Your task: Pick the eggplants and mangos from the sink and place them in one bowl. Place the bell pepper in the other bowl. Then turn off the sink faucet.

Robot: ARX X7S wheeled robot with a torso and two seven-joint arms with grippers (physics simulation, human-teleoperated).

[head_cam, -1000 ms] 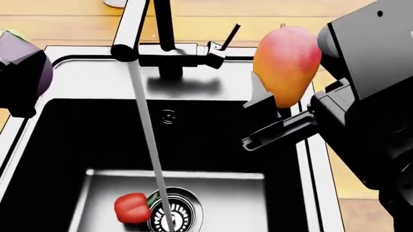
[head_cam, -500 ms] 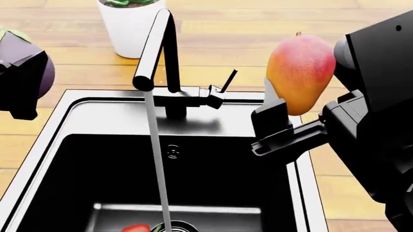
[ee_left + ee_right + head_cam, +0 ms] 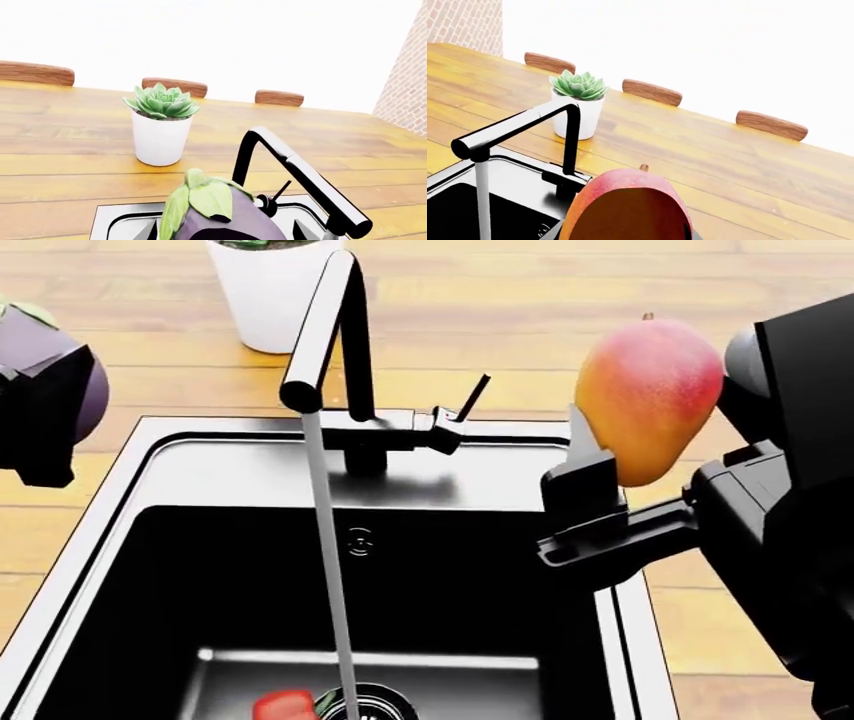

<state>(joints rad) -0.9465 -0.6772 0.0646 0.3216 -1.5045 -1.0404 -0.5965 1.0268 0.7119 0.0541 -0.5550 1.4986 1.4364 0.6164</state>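
My left gripper (image 3: 40, 405) is shut on the dark purple eggplant (image 3: 60, 360) at the far left, above the counter beside the sink (image 3: 187, 445); its green cap shows in the left wrist view (image 3: 203, 197). Right of the basin, my right gripper (image 3: 625, 460) is shut on the orange-red mango (image 3: 647, 395), which it holds upright above the sink's right rim. The red bell pepper (image 3: 283, 706) lies on the sink floor beside the drain. Water (image 3: 327, 570) runs from the black sink faucet (image 3: 336, 335); its lever (image 3: 471, 398) tilts up to the right. The bowls are out of view.
A white pot with a green succulent (image 3: 267, 290) stands on the wooden counter (image 3: 534, 300) behind the faucet. Wooden chair backs (image 3: 175, 85) line the counter's far edge. A brick wall (image 3: 407, 85) shows at one side.
The head view has tilted up: the sink and pepper slid down the picture and the plant pot came in. The mango has moved a little to the right. The eggplant stays at the left.
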